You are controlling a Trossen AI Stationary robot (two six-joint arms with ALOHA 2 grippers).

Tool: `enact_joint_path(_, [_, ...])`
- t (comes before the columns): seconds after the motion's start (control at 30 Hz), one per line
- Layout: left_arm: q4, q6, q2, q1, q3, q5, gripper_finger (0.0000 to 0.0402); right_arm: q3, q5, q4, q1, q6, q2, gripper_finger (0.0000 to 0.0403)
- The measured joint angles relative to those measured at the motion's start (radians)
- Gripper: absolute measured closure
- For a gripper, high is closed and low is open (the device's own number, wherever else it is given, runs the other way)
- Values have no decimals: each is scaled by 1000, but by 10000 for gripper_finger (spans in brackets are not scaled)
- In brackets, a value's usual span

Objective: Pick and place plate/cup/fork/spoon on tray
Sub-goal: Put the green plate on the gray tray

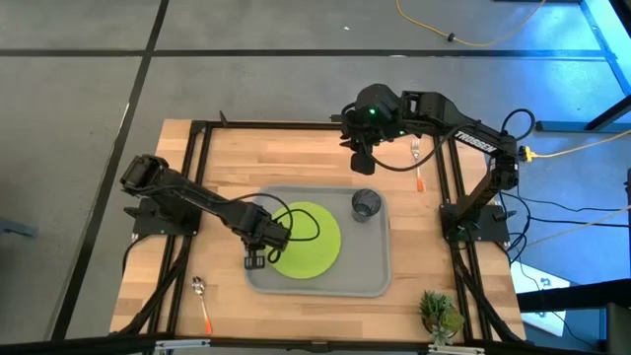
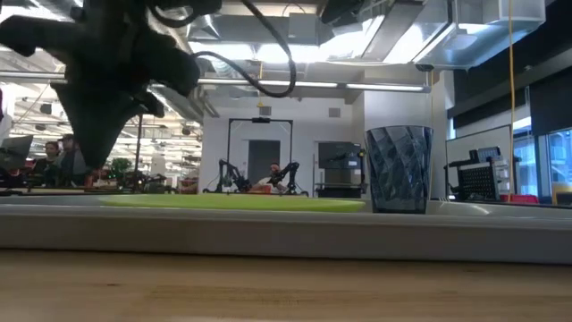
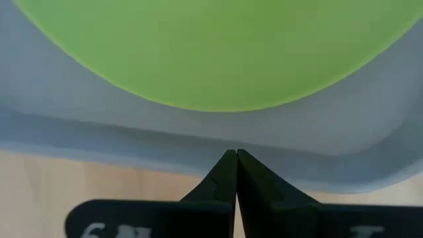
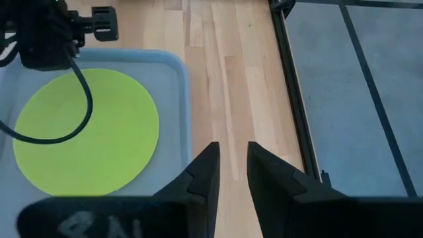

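High view: the tray (image 1: 320,281) sits mid-table on the wooden table (image 1: 286,158). The plate (image 1: 311,242) lies flat in the tray's left half, the cup (image 1: 366,204) stands upright in the tray's far right corner. The left gripper (image 1: 255,260) hangs over the tray's left rim just beside the plate, fingers together, nothing in them; its black cable (image 1: 301,222) loops across the plate. The right gripper (image 1: 362,164) hovers over bare wood just beyond the tray's far edge, near the cup, holding nothing. The fork (image 1: 418,163) lies on the table right of that gripper, outside the tray. The spoon (image 1: 202,301) lies on the table near the front left, well apart from the tray. A small green plant (image 1: 440,314) stands at the front right corner.

Low view: the tray rim fills the width, plate (image 2: 232,202) a thin green strip behind it, cup (image 2: 399,169) upright to the right. A dark arm (image 2: 103,72) blocks the upper left. People sit at desks in the room behind.

Left wrist view: fingers (image 3: 225,178) pressed shut, empty, over the tray's rim (image 3: 132,142), plate (image 3: 211,46) just beyond.

Right wrist view: fingers (image 4: 205,175) parted by a narrow gap, empty, above wood beside the tray's edge (image 4: 185,99). Plate (image 4: 86,129) visible, the left arm (image 4: 46,33) and cable partly covering it.
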Motion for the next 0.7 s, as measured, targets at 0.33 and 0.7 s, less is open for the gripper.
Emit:
enact_joint_path(0.33, [110,53,0,9,-67,28,402,0,-212,-3,0,-54,0,325])
enact_joint_path(0.7, [251,77,0,26,-109,27,402,0,-243,-3,0,-55,0,325])
